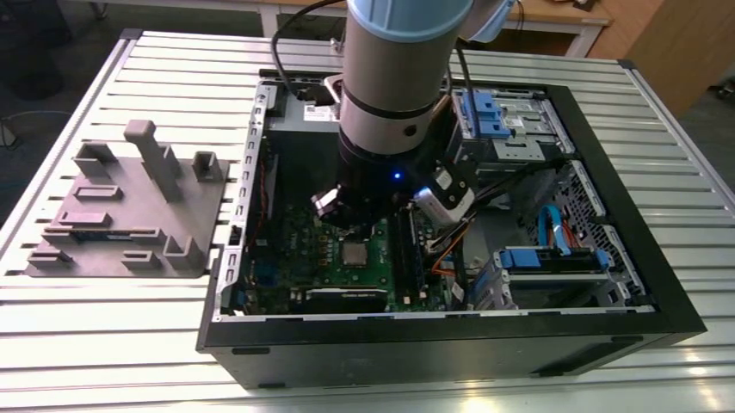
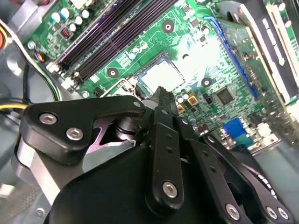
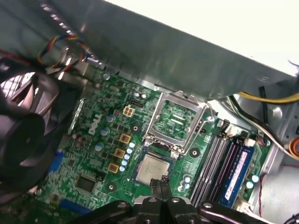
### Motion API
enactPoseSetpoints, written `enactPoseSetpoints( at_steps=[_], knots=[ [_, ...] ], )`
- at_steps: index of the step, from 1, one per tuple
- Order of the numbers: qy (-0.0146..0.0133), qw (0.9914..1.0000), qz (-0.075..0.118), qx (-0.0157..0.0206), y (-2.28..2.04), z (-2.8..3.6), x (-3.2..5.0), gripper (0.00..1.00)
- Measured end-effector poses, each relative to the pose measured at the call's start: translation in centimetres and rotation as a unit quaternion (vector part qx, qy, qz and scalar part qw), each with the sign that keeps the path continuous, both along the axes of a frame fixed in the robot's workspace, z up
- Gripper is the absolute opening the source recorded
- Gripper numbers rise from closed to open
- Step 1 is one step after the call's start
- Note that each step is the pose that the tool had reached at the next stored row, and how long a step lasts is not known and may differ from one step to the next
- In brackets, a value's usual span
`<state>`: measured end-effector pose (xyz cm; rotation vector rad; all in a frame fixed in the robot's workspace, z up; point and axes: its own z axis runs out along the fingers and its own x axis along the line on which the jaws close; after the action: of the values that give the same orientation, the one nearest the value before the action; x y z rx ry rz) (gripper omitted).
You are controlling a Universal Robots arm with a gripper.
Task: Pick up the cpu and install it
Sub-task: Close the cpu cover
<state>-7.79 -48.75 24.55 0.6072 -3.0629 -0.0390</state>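
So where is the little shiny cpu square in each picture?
Exterior view: the cpu lies on the green board inside the case, just below the arm.
First wrist view: it sits in its socket, beside the open metal frame.
Second wrist view: it sits just beyond the hand.
Shared landmark: the long memory slots beside it.

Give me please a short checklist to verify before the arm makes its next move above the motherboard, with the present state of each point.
1. Small square silver-grey cpu lies in its socket on the green motherboard: ok.
2. Hinged metal socket frame stands open, clear of the cpu: ok.
3. Black pincer is shut and holds nothing: ok.
4. Pincer tip is just above the cpu; contact: cannot tell.
5. Cpu sits fully flat: cannot tell.
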Motion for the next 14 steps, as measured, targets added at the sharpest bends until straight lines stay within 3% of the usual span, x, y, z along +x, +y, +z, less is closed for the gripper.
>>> enactPoseSetpoints(
  at_steps=[5, 14],
  knots=[
    [0.0, 0.99921, 0.04, 0.0, 0.0, 0.0, 0.0, 0.1],
    [0.0, 0.9948, 0.102, 0.0001, 0.0, 0.0, 0.0, 0.1]
  ],
)
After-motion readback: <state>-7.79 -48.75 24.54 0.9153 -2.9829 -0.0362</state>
